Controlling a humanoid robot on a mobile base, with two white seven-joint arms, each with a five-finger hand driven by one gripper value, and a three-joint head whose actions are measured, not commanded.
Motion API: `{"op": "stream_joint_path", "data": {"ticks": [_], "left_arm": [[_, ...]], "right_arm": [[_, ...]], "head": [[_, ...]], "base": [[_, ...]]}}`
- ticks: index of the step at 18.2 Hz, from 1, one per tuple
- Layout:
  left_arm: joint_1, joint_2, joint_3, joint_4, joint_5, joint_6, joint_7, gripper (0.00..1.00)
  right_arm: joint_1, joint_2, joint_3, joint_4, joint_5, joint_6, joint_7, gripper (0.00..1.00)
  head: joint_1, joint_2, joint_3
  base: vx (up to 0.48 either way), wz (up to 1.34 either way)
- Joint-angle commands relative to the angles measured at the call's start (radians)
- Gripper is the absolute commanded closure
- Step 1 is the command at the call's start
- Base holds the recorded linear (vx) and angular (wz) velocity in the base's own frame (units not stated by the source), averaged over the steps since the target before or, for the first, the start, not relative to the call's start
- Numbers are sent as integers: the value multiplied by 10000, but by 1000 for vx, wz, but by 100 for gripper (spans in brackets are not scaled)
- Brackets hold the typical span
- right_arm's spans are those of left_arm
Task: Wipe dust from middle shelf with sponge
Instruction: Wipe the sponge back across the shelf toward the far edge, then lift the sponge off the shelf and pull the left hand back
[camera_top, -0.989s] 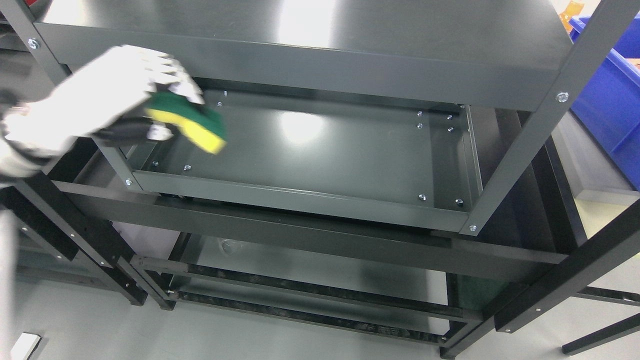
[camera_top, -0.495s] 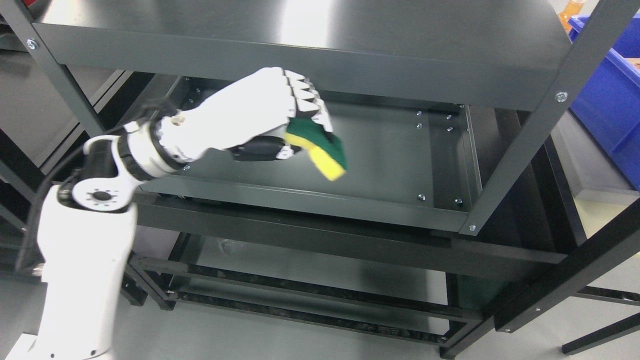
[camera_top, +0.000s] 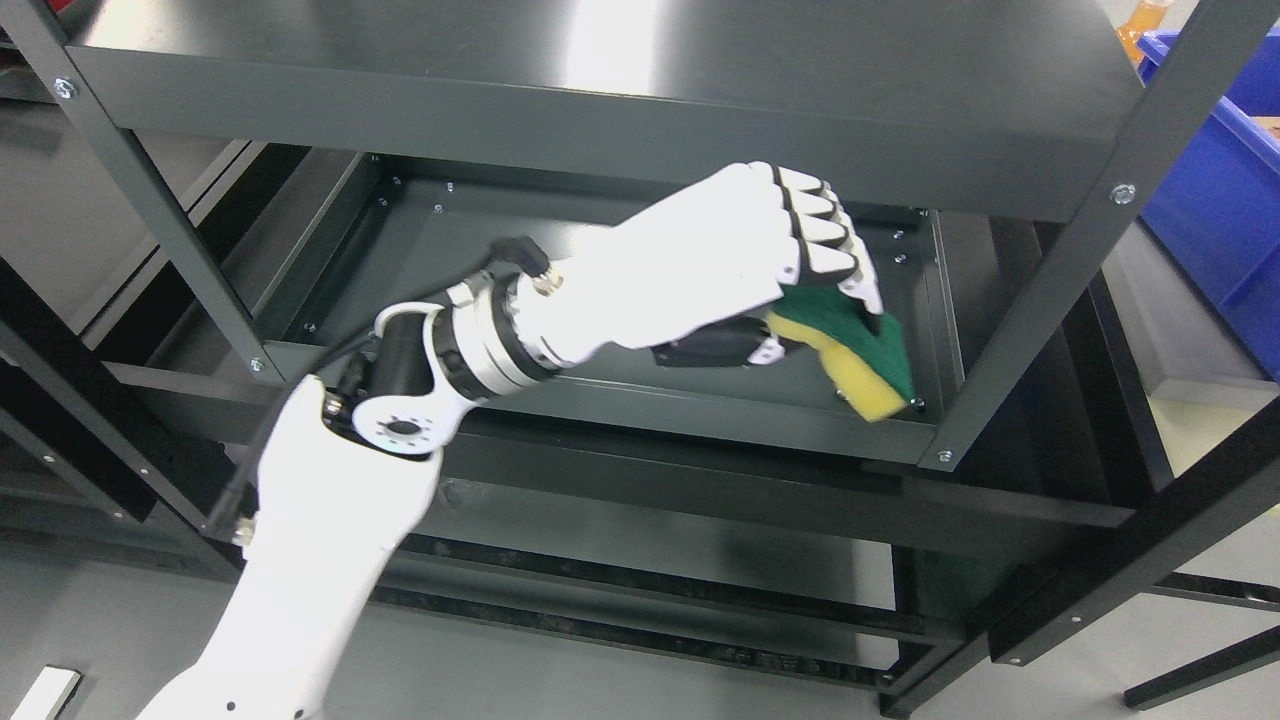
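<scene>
My left hand (camera_top: 800, 300) reaches in from the lower left, across the middle shelf (camera_top: 480, 250) of a dark grey metal rack. Its white fingers (camera_top: 835, 250) are curled over a yellow sponge (camera_top: 860, 365) with a green scouring face. The sponge tilts down at the shelf's near right corner, close to the front lip (camera_top: 700, 410) and the right post (camera_top: 1040, 290). Whether the sponge touches the shelf floor I cannot tell. The right hand is out of view.
The top shelf (camera_top: 600, 70) overhangs the hand closely. Black crossbars (camera_top: 700, 480) and a lower shelf (camera_top: 650, 550) lie below. A blue bin (camera_top: 1220, 190) stands at the right beyond the rack. A small white object (camera_top: 45, 690) lies on the floor at lower left.
The left hand has swept the sponge from the shelf's far left, past the middle, to its near right corner. More of the white forearm now shows.
</scene>
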Motion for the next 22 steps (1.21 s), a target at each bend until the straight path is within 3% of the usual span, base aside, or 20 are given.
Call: {"op": "stream_joint_path", "data": {"ticks": [1,6,9,12,15,18,22], "left_arm": [[1478,-507,-2470,521,-574,1,810,100],[4653,-507,-1293,598,175,1,1713,100],[5777,-507,194,553,2195,254,2159,100],[5994,-507,2263,460,3642,2617,2557,100],[6131,-507,3876,262,3951,3741,2697,100],[6591,-507,4416,-335,4119,4340,2712,100],[6424,-507,4740,-1225,4886,5981,2895,100]], "right_arm": [[-10,-175,-2,-174,0,-4,-2,0],[5,-175,-3,-174,0,-4,-2,0],[6,-175,-3,-174,0,-4,-2,0],[5,-175,-3,-174,0,-4,-2,0],[-10,-175,-3,-174,0,-4,-2,0],[5,-175,-3,-174,0,-4,-2,0],[6,-175,-3,-174,0,-4,-2,0]], "head": [[0,0,0],[0,0,0],[0,0,0],[0,0,0],[0,0,0],[0,0,0],[0,0,0]], "base": [[0,0],[0,0],[0,0],[0,0],[0,0],[0,0],[0,0]]}}
